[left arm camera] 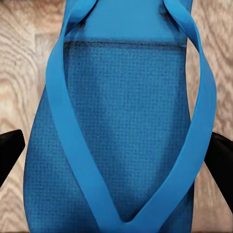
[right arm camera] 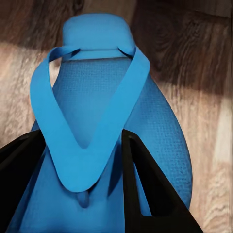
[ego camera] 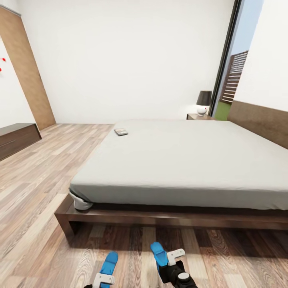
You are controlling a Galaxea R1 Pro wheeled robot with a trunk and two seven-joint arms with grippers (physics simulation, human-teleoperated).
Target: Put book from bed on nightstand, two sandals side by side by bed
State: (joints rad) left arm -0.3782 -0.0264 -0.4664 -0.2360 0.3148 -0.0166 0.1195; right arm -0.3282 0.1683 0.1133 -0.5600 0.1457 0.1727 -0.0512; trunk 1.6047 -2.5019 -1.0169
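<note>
Ahead, the bed [ego camera: 180, 160] fills the bedroom, with the book [ego camera: 121, 131] lying on the mattress near its far left edge, untouched. Beyond it the nightstand [ego camera: 197, 117] carries a lamp [ego camera: 203, 102]. Nearer, on the floor [ego camera: 36, 192] by the bed's foot, lie two sandals. The right gripper [right arm camera: 82, 179] pinches the right sandal [right arm camera: 104, 121] by its strap, probably to align it; the left gripper [left arm camera: 116, 160] straddles the left sandal [left arm camera: 121, 121], fingers apart at its sides.

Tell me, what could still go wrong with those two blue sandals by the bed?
The right gripper is pinching only the strap of its sandal, so that one might swing or slip out. The two sandals sit at different angles and heights; the left sandal could end up crooked beside its mate. The book lies far up the bed, a long reach later.
</note>
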